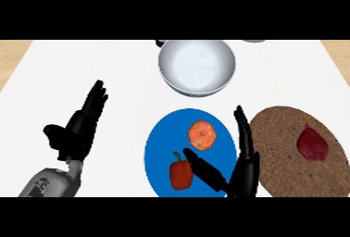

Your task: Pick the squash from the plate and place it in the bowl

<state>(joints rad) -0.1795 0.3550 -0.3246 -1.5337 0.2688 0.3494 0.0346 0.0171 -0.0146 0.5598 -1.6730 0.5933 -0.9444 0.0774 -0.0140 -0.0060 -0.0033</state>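
The right hand [240, 173] is held open over the right edge of the blue round plate [159, 155], fingers straight and thumb spread toward the red pepper [180, 173]. The squash [202, 134], orange and rounded, lies on the plate just left of the fingers; its long axis runs roughly up-down in the view. A brown, rough-textured round mat [280, 152] carrying a dark red item [312, 144] lies beside. The smooth grey bowl [196, 65] stands beyond. The left hand [78, 127] rests open at left.
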